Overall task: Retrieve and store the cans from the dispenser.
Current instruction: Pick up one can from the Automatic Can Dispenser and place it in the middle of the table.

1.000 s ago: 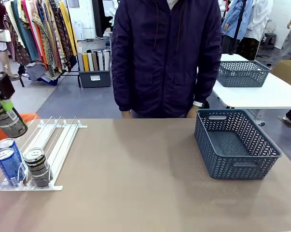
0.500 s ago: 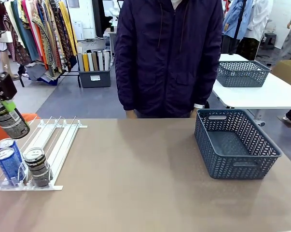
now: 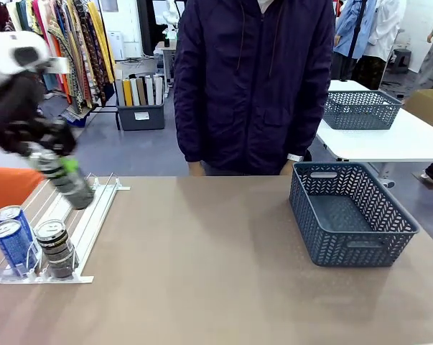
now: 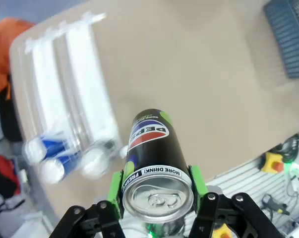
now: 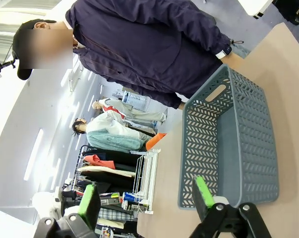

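My left gripper [image 3: 57, 162] is shut on a black can [image 3: 67, 181], held tilted in the air over the far end of the dispenser [image 3: 94, 208]. In the left wrist view the green pads clamp that can [image 4: 154, 148] near its silver top, and my left gripper [image 4: 156, 191] hangs above the table. Two blue cans [image 3: 13, 237] and one black-and-grey can [image 3: 54, 248] stand at the near end of the dispenser rails. My right gripper [image 5: 147, 198] is open, with nothing between its fingers, and looks at the basket [image 5: 228, 144].
A dark grey mesh basket [image 3: 352, 215] stands at the right of the table. A person in a dark jacket [image 3: 252, 79] stands at the far edge, hands at the table's rim. Bare tabletop [image 3: 202, 266] lies between dispenser and basket.
My left arm has swung in from the left edge toward the right, carrying the black can over the dispenser's far end. The cans in the rack have not moved.
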Controlling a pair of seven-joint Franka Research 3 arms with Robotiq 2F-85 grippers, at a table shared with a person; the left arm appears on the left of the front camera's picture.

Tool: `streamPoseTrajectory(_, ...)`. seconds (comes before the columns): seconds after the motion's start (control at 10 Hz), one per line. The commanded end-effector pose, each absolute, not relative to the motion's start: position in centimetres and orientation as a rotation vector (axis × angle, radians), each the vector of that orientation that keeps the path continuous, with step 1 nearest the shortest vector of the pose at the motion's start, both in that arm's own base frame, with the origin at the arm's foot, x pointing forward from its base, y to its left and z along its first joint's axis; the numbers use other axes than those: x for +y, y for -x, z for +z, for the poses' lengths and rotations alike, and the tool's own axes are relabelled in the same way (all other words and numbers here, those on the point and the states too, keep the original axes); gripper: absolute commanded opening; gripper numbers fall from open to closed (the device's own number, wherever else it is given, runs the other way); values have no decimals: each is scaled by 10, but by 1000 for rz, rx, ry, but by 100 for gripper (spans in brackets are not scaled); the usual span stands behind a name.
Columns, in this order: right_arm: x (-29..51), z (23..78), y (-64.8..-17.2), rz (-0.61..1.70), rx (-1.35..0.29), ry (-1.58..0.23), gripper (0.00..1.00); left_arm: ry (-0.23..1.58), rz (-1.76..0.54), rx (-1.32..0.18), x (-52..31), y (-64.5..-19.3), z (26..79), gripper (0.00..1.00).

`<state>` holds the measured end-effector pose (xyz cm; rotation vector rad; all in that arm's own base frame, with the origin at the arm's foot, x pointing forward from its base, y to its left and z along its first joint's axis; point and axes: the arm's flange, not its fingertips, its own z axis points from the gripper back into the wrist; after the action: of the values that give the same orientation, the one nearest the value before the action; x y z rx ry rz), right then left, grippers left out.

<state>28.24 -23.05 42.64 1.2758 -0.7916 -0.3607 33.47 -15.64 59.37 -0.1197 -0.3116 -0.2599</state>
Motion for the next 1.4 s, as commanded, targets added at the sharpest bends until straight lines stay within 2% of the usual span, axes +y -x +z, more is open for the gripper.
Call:
streamPoseTrajectory(0.0, -231, 431, -283, -373, -796, -1292, 100, 149, -407, -327, -251, -385, 585, 0)
streamPoseTrajectory(0.1, -231, 431, -283, -373, -796, -1292, 100, 151, -476, -285, -298, -406, 569, 0)
streamPoseTrajectory(0.2, -231, 431, -283, -373, -796, -1292, 100, 64, -436, -308, -343, -417, 551, 0)
streamPoseTrajectory(0.3, -231, 431, -283, -373, -796, -1292, 100, 106, -536, -251, -384, -428, 529, 0)
streamPoseTrajectory(0.4, -231, 431, -283, -373, -796, -1292, 100, 65, -563, -221, -409, -431, 510, 0)
streamPoseTrajectory(0.8, -231, 431, -283, -373, -796, -1292, 100, -2, -530, -100, -431, -439, 460, 0)
streamPoseTrajectory(1.3, -231, 431, -283, -373, -796, -1292, 100, 28, -524, -80, -423, -446, 424, 0)
